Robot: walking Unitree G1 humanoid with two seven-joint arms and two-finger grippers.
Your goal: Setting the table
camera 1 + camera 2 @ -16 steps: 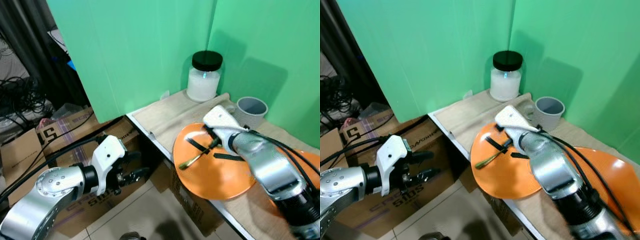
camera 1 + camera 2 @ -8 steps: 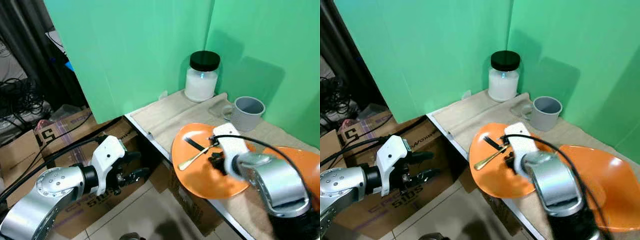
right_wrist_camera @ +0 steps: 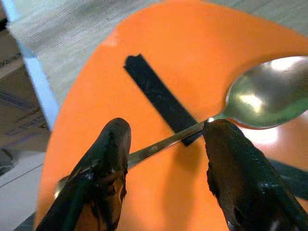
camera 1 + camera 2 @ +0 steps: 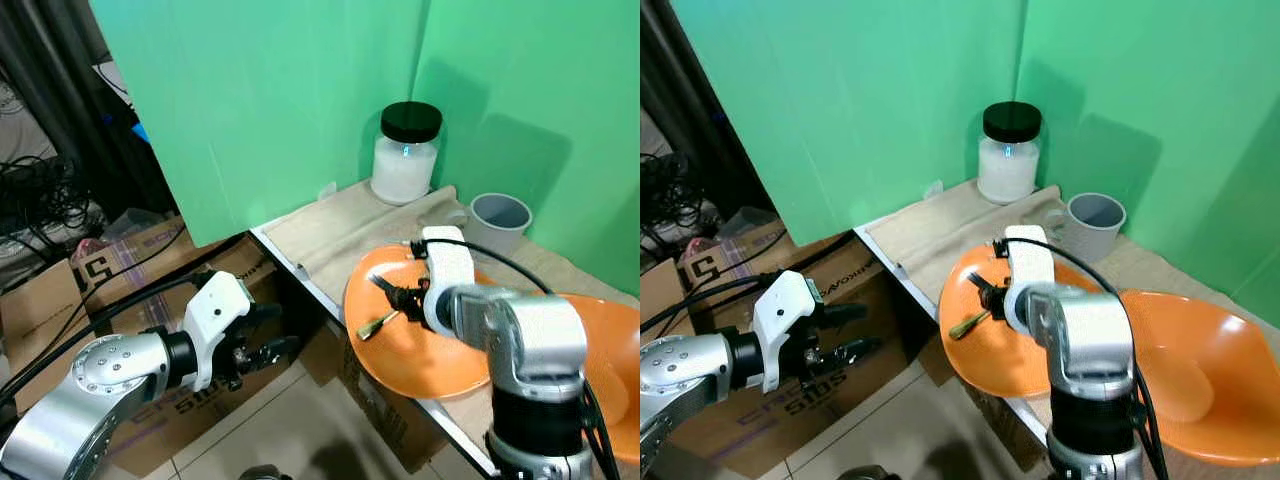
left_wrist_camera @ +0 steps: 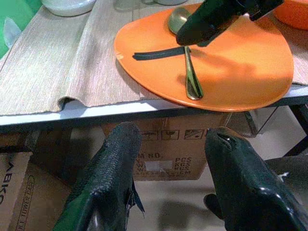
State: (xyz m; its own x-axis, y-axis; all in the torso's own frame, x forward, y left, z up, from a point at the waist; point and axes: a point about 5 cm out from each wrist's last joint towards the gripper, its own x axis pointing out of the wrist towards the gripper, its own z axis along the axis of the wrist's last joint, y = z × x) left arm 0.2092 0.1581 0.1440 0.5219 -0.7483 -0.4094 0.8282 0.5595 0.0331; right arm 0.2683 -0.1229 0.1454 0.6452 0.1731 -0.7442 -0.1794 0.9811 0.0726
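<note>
Spoon [image 3: 192,126] is lying on the orange plate [image 4: 440,345], across a strip of black tape [image 3: 159,98], bowl end toward the green backdrop and handle pointing at the plate's front rim. Right tool [image 3: 166,149] sits low right over it, fingers [image 3: 108,163] spread apart along the handle, not clamped on anything as far as I can see. Plate sits on a beige cloth on the worktop [image 4: 330,235], overhanging the front edge a bit. Behind it there's a grey mug [image 4: 500,217] and a black-lidded jar [image 4: 408,150] of something white. Second orange plate [image 4: 1200,370] is off to the right. Left tool [image 4: 262,335] hangs out in front of the worktop near some cardboard boxes [image 4: 60,290], fingers apart, holding nothing.
</note>
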